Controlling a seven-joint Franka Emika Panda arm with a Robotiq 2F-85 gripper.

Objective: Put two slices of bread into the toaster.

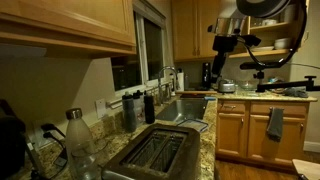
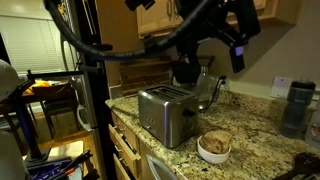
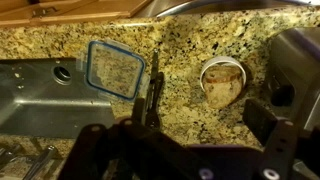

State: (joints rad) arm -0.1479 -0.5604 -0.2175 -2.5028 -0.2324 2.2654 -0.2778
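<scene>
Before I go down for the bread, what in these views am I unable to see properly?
Slices of bread: in the bowl, too small and blurred to count in wrist or exterior view.
Toaster: dark inside in an exterior view; cut by the right edge in the wrist view.
Claw: open, base cut by the bottom edge of the wrist view.

Open air lies above the toaster (image 2: 165,115); a bowl (image 2: 212,156) stands just beside it on the worktop (image 2: 255,125).
</scene>
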